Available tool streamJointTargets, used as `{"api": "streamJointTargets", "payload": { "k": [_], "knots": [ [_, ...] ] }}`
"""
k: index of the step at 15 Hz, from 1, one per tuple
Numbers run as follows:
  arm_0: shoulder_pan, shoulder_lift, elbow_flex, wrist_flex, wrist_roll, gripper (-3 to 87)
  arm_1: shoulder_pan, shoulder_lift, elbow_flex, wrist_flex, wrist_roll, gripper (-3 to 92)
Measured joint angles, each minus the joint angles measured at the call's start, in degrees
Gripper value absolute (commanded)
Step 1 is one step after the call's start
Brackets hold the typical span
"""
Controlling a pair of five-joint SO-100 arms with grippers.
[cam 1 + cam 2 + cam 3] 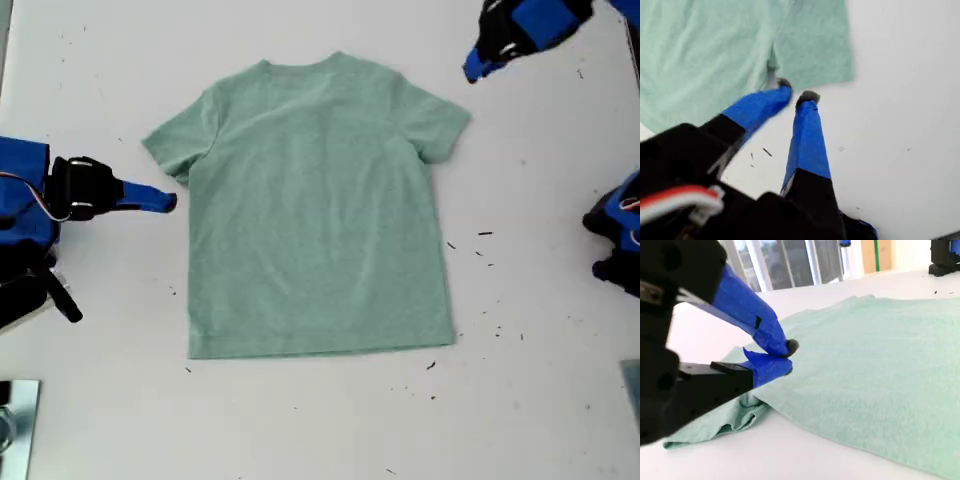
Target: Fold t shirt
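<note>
Green shirt (pixel 315 210) lies flat mid-table, collar far, hem near. My second gripper (pixel 168 201) is clenched low beside the sleeve (pixel 175 140) on the exterior view's left, and I see no cloth in it. My first gripper (pixel 472 70) hangs released off the far right shoulder. You risk dragging the shirt crooked if one claw pulls alone. Only the second wrist view shows that sleeve rucked up underneath, and only the first wrist view shows the gap between the first gripper's tips.

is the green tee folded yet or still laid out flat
Spread flat, not folded: the pale sage-green short-sleeved t shirt lies open on the white table, both sleeves out and hem straight.
</note>
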Motion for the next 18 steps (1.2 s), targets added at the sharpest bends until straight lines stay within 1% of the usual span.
{"api": "streamJointTargets", "payload": {
  "k": [1,2,5,6,7,9,11,12,13,14,16,18],
  "knots": [
    [0.0,0.0,0.0,0.0,0.0,-0.2,0.44,-0.88,-1.32,0.7,-1.41,39.1],
    [0.0,0.0,0.0,0.0,0.0,-0.2,0.79,-1.41,-2.46,1.14,-3.34,32.9],
    [0.0,0.0,0.0,0.0,0.53,-0.2,3.87,-1.67,-2.37,1.14,-6.86,33.7],
    [0.0,0.0,0.0,0.0,0.53,-0.2,5.54,-1.49,2.81,-2.2,-8.26,34.0],
    [0.0,0.0,0.0,0.0,0.53,-0.2,7.21,-2.29,9.84,-7.38,-9.23,34.0],
    [0.0,0.0,0.0,0.0,0.53,-0.2,9.49,-5.1,22.94,-20.13,-10.37,34.3],
    [0.0,0.0,0.0,0.0,0.53,-0.2,9.32,-10.63,28.48,-29.44,-10.37,33.3],
    [0.0,0.0,0.0,0.0,0.53,-0.2,9.23,-12.22,29.09,-32.43,-10.46,26.9],
    [0.0,0.0,0.0,0.0,0.53,-0.2,9.23,-13.45,29.71,-34.72,-10.46,5.6],
    [0.0,0.0,0.0,0.0,0.53,-0.2,9.32,-15.91,29.62,-36.12,-10.46,-0.1],
    [0.0,0.0,0.0,0.0,0.79,-0.2,9.05,-18.19,26.89,-36.47,-10.37,-0.1],
    [0.0,0.0,0.0,0.0,1.05,-0.2,9.14,-18.28,21.88,-29.88,-10.28,-0.1]
  ]
}}
